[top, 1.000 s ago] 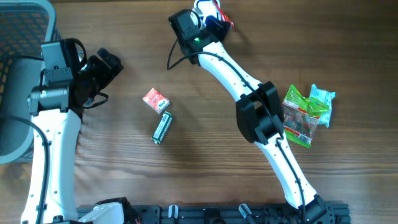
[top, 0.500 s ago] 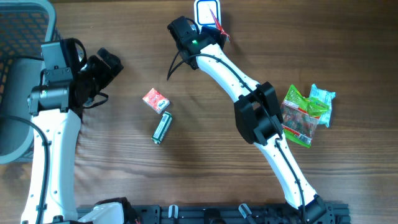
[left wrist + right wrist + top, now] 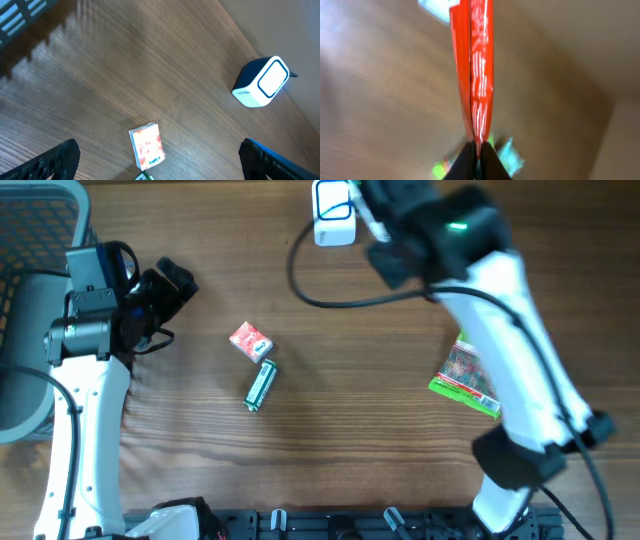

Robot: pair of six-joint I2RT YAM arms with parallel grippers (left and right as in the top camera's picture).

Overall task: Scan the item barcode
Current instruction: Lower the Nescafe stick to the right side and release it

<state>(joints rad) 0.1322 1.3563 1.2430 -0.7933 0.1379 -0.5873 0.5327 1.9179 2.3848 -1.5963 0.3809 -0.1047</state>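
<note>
Motion blur smears the right arm in the overhead view. A second ago it lay low across the bench, reaching toward the far edge; now it stands higher and has swung to the right. It covers the teal packet seen earlier and part of the green snack packet. The barcode scanner, crowded by the wrist before, now shows in the open at the far edge. The left arm has not shifted, and its left hand stays spread wide with nothing in it.

Only the right wrist view shows the task's item. The right hand is clenched on the lower edge of a red packet, which stands edge-on and upright from the fingertips. From overhead the packet cannot be picked out against the blurred wrist.

The left wrist view shows the scanner's pale window, tilted face-up, and the red box. Overhead, that box lies just beside a green-and-silver tube, which the wrist view cuts off. A grey basket is cropped at the corner.
</note>
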